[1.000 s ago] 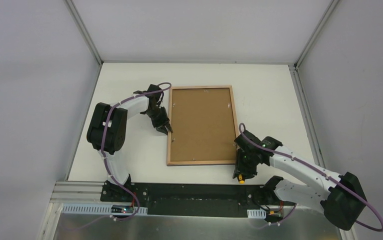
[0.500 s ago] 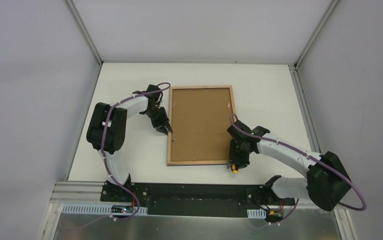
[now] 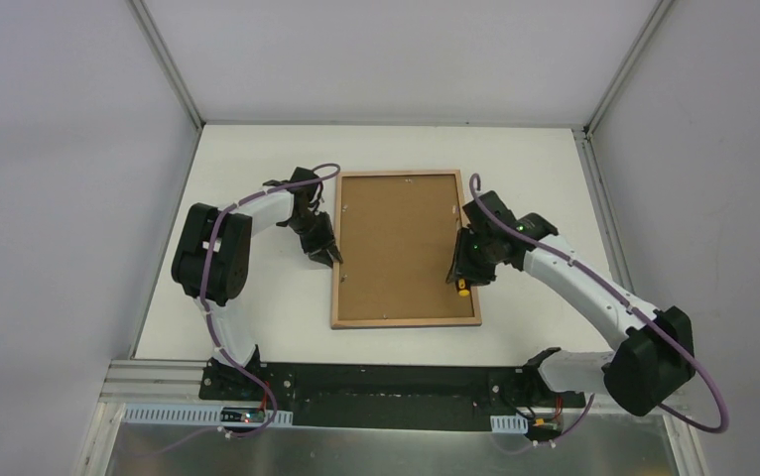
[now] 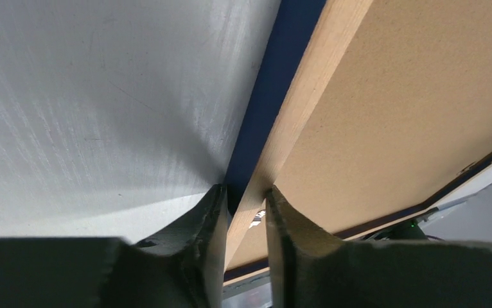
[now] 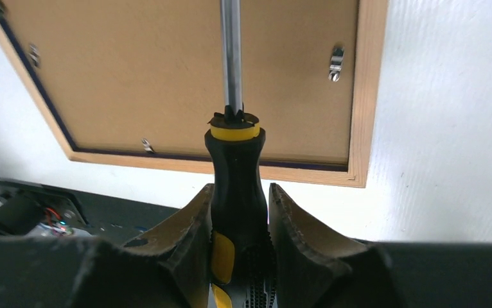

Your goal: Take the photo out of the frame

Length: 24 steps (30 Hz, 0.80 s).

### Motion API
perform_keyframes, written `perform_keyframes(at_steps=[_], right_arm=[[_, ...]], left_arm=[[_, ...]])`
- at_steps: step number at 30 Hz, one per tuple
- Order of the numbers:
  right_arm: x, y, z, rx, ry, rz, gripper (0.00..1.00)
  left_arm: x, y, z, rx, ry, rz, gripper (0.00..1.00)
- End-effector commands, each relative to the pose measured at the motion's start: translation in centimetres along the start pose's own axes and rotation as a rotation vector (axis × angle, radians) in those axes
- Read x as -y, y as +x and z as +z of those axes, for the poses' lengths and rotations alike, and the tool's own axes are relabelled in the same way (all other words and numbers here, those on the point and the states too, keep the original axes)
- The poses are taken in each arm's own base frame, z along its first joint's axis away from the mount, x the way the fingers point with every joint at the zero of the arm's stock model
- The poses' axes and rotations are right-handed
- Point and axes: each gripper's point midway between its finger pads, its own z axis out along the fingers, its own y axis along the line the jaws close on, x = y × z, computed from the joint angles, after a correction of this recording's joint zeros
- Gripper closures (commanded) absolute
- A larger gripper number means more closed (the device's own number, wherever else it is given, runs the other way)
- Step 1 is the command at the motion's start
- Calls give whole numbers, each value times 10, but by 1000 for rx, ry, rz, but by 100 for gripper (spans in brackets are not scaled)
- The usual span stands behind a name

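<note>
Your left gripper [image 4: 243, 200] is pinching the frame [image 3: 406, 322] with its jaws drawn almost together; one finger [image 4: 208, 218] is pressing on the dark blue outer side and the other is sitting on the inner side of the light wood rim, beside the brown backing board [image 3: 396, 243]; this grip is falling about halfway along the frame's left long rim. Your right gripper [image 5: 238, 192] is clamping the black and yellow handle of a screwdriver [image 5: 234, 160], its jaws standing partly apart around it; the steel shaft is running out over the backing board, and its tip is lying outside the wrist view, so you cannot tell whether it is touching. The frame is lying face down in the middle of the table [image 3: 247, 178], its long rims running from the far edge toward the near edge and its near short rim sitting close to the near edge; small metal clips [image 5: 336, 64] are showing along the inner rim; the right arm is reaching over the frame's right long rim.
</note>
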Motion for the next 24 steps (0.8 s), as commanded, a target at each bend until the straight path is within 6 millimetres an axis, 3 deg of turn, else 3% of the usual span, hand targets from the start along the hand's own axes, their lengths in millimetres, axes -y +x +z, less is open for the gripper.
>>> perform_keyframes(at_steps=[1, 6, 11, 20, 24], right_arm=[[-1, -26, -29, 88, -24, 23, 100], [0, -30, -30, 105, -29, 41, 100], [1, -28, -31, 130, -45, 52, 100], [0, -30, -45, 162, -67, 9, 100], [-3, -27, -51, 156, -90, -24, 100]], left_arm=[[-25, 20, 1, -63, -84, 20, 67], [-6, 7, -16, -29, 18, 66, 39], [9, -16, -32, 40, 66, 122, 26], [31, -84, -38, 115, 126, 122, 21], [43, -123, -34, 145, 163, 119, 26]])
